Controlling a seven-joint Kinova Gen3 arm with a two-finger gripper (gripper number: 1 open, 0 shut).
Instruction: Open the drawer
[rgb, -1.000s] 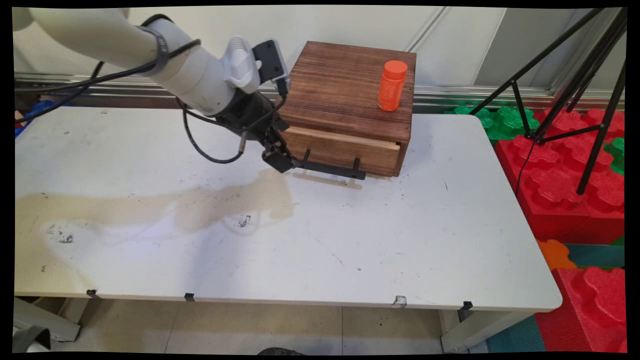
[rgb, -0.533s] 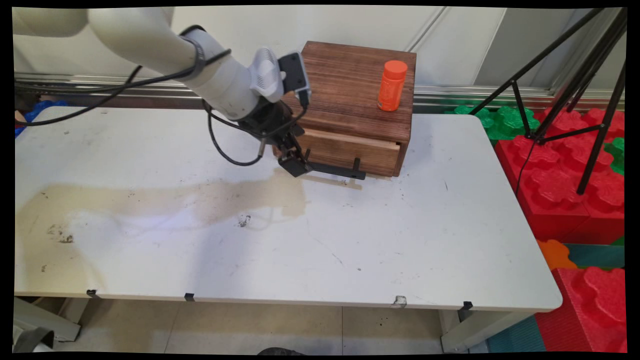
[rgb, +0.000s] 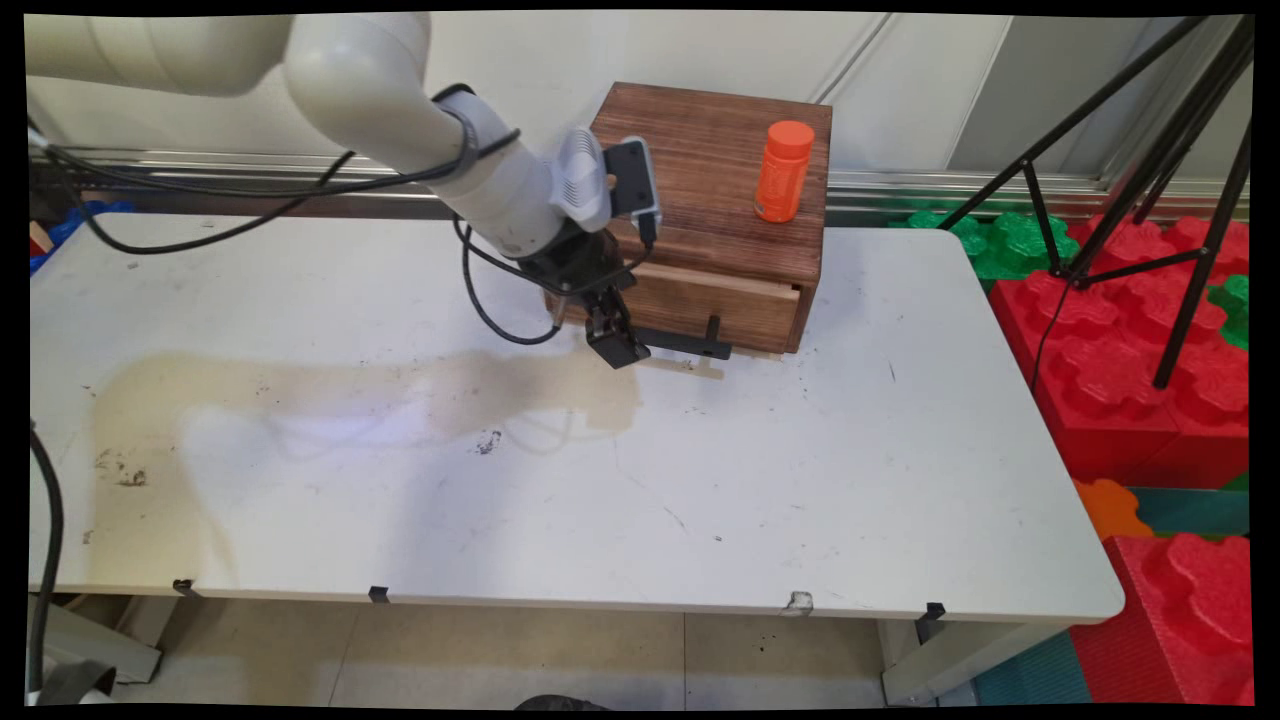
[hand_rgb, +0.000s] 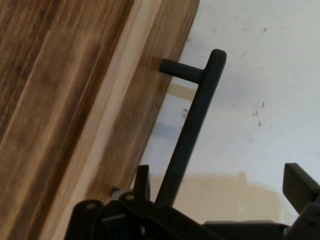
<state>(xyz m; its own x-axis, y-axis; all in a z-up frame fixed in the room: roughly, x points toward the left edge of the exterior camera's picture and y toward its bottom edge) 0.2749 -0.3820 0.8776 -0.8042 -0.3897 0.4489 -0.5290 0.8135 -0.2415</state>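
At the near end of the black handle (hand_rgb: 192, 125), our fingers (hand_rgb: 299, 184) stood open, one close against the bar on the drawer side and the other well apart on the outer side, with nothing gripped. We judged that so close to the bar's end a grip could slip off it, and that an off-centre pull there could skew the drawer (rgb: 700, 300) and jam it in the wooden box (rgb: 700, 170). A hard jerk might also have dragged the whole box across the tabletop (rgb: 700, 480) and toppled the orange bottle (rgb: 785, 170) standing upright on its top.
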